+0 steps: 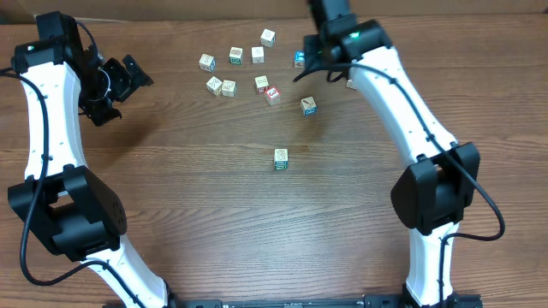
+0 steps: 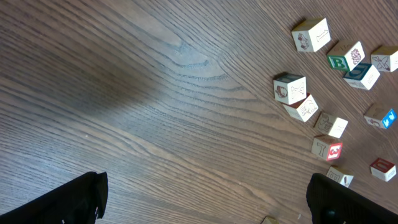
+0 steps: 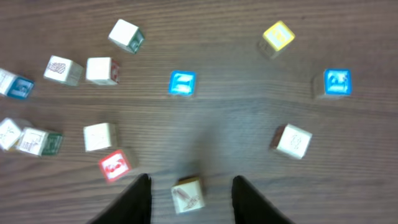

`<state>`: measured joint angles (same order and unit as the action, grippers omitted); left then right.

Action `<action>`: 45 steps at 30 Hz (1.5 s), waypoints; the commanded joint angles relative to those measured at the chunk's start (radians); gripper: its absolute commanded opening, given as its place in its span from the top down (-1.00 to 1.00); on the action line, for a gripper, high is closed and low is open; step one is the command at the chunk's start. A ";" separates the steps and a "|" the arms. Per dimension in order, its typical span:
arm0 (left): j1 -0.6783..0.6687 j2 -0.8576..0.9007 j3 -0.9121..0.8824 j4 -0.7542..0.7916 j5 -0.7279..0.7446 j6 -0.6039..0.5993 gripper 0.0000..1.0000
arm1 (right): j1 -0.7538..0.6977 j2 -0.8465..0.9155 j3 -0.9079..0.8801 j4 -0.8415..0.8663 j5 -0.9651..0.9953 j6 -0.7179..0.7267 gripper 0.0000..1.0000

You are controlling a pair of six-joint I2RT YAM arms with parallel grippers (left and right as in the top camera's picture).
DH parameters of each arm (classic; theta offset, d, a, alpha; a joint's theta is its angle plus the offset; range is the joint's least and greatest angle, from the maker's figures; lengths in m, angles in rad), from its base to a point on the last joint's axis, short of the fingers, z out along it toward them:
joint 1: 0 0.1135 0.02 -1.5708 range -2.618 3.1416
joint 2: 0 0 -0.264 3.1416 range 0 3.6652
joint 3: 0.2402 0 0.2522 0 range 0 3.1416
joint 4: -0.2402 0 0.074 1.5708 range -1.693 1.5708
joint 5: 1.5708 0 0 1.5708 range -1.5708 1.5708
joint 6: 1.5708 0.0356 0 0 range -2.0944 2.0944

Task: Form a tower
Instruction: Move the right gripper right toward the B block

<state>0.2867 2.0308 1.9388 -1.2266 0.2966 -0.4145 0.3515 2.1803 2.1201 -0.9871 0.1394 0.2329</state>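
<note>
The tower (image 1: 280,158), alone mid-worktop (image 1: 197,197), is probably light, rigid, topple-prone: clamp opposite flat faces squarely; jaws of left gripper (image 2: 208,199) stand open, those of right gripper (image 3: 191,183) are closing, both empty.

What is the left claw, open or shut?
Open. The left gripper has its fingers far apart in the wrist view, only bare table between them.

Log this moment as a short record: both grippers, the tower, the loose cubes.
left gripper: open wide, holding nothing
right gripper: closing, holding nothing
tower: stands alone, nearer the robot than the rest; height unclear from above
loose cubes: scattered across the far side, none visibly stacked
</note>
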 commanded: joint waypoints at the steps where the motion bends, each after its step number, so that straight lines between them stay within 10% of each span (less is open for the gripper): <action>1: -0.006 -0.004 0.014 0.001 0.008 0.018 -0.99 | -0.016 0.061 -0.032 0.018 -0.087 -0.011 0.46; 16: -0.006 -0.004 0.014 0.001 0.008 0.018 -0.99 | -0.016 0.266 -0.038 0.074 -0.148 -0.077 0.67; 31: -0.006 -0.004 0.014 0.001 0.008 0.018 -0.99 | -0.022 0.270 -0.039 -0.264 -0.149 -0.077 0.53; 33: -0.006 -0.004 0.014 0.001 0.008 0.018 -0.99 | -0.022 0.270 -0.036 -0.249 -0.148 -0.077 0.91; 45: -0.006 -0.004 0.014 0.001 0.008 0.018 -0.99 | -0.020 0.208 0.072 -0.283 -0.188 -0.025 0.93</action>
<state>0.2867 2.0308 1.9388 -1.2266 0.2966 -0.4145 0.3294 2.4374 2.1666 -1.2690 -0.0128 0.1936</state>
